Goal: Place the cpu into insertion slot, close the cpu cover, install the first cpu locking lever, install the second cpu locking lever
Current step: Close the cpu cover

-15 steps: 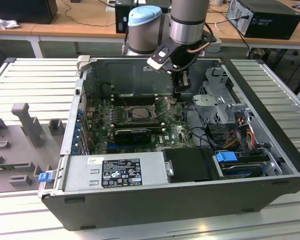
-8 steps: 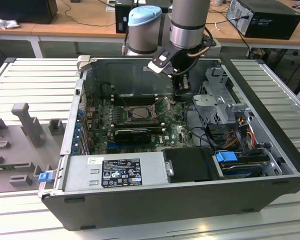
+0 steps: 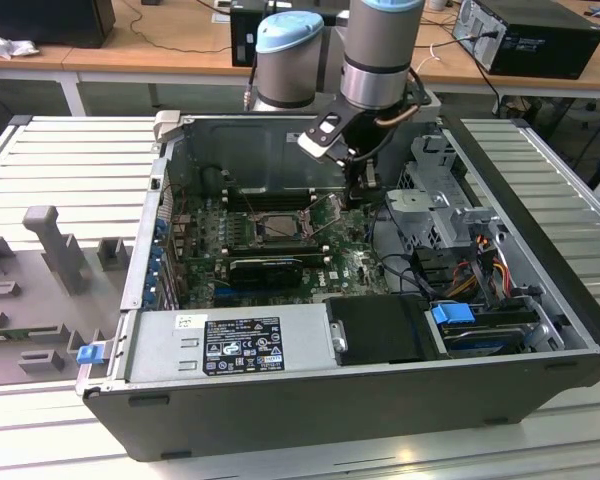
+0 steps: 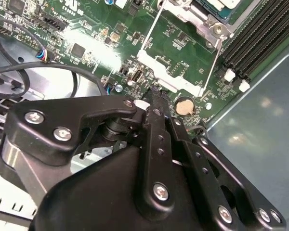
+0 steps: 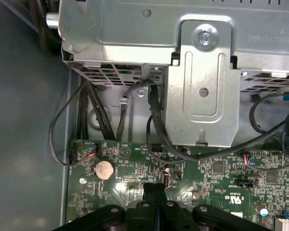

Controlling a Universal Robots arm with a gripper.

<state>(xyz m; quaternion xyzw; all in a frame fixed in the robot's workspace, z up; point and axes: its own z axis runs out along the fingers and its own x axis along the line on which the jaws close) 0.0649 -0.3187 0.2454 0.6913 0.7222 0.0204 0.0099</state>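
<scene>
Two black jaws, pressed together, sit beside the silvery square frame cover (image 4: pixel 164 72); in the exterior view, we see its dark socket (image 3: pixel 278 228) at eight o'clock.

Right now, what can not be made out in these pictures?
- Insertion slot: cut off by the second wrist view's edge; too small in the exterior view to show what it holds.
- Gripper, second wrist view: its own body hides what it touches near the cpu cover.

Hand (image 5: pixel 154 190), fingers together, over green board (image 5: pixel 212 185), coin battery (image 5: pixel 104 169), black cables (image 5: pixel 153 120), metal bracket (image 5: pixel 202 86)
</scene>
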